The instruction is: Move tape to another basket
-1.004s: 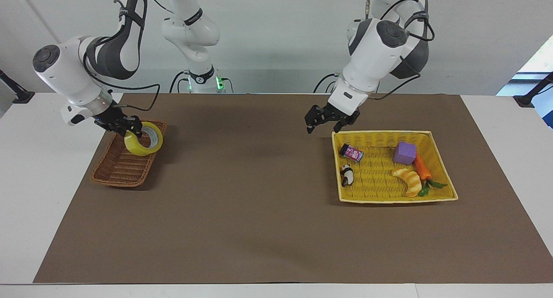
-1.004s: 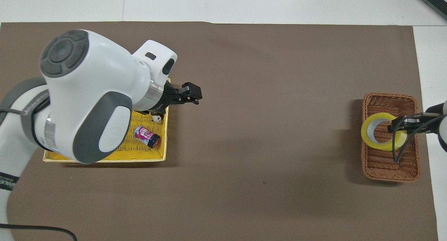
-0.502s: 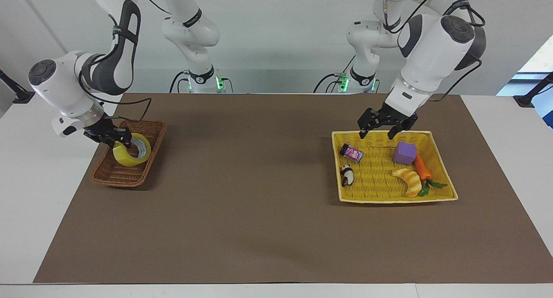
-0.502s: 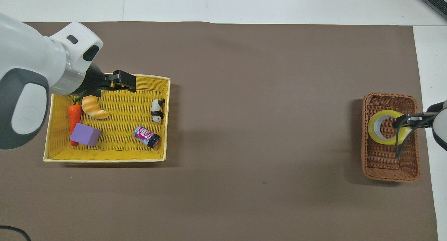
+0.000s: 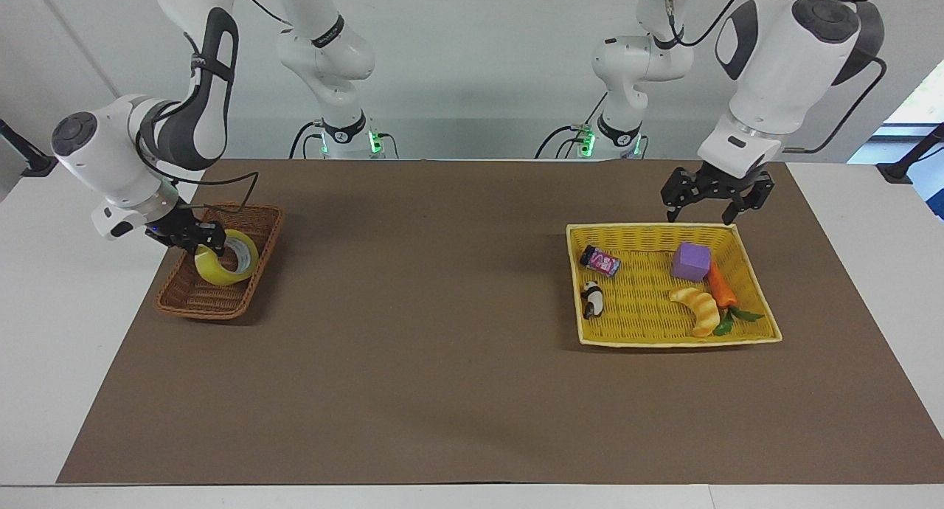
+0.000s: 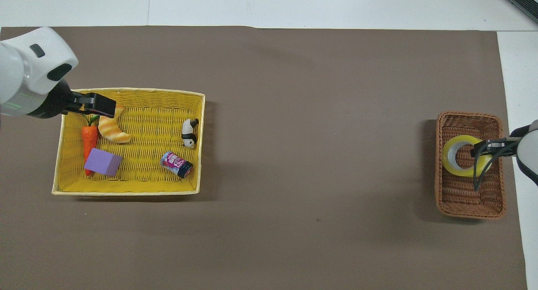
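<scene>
Now, tape (image 5: 225,257): gripped by right gripper (image 5: 198,237), low in basket (image 5: 193,302)
Left gripper (image 5: 714,200): jaws spread, nothing held, over yellow basket (image 5: 653,232) rim

Tape (image 5: 226,257) glossy plastic; basket (image 5: 209,296) rough woven wicker; mat (image 5: 442,347) matt.

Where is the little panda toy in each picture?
Facing view: the panda lies in the yellow basket, at its edge toward the table's middle.
Overhead view: the panda lies by the same edge.
Shared landmark: the pink can beside it, nearer the robots.
</scene>
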You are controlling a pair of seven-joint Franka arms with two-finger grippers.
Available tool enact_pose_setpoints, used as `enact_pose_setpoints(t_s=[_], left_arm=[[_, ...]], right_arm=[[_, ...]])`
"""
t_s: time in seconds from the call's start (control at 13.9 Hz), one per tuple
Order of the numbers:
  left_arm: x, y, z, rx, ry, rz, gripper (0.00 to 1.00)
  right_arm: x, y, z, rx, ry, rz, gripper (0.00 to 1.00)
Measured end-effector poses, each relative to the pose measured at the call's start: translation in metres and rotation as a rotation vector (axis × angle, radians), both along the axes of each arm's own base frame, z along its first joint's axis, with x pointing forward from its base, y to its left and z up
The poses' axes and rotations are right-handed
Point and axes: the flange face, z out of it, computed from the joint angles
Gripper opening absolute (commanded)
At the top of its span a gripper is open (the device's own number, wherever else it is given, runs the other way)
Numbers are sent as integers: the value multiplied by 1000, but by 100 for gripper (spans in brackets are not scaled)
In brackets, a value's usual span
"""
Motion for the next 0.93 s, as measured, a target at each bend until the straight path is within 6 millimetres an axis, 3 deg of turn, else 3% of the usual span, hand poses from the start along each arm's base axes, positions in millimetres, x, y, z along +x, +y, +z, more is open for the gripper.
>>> enact_pose_setpoints(t_s=[0.07,0.29,0.65,0.93], left_arm=[[-1,14,5,3,2,-5,100],[-15,41,17,15,59,-8,100],[-37,47,55,31,109,-3,100],[-45,61,59,33,111,24,100]], right_arm=[[0,0,0,0,0,-1,100],[0,0,-1,0,1,-1,100],[-1,-1,-1,0,1,-1,100],[1,1,0,0,-1,2,100]])
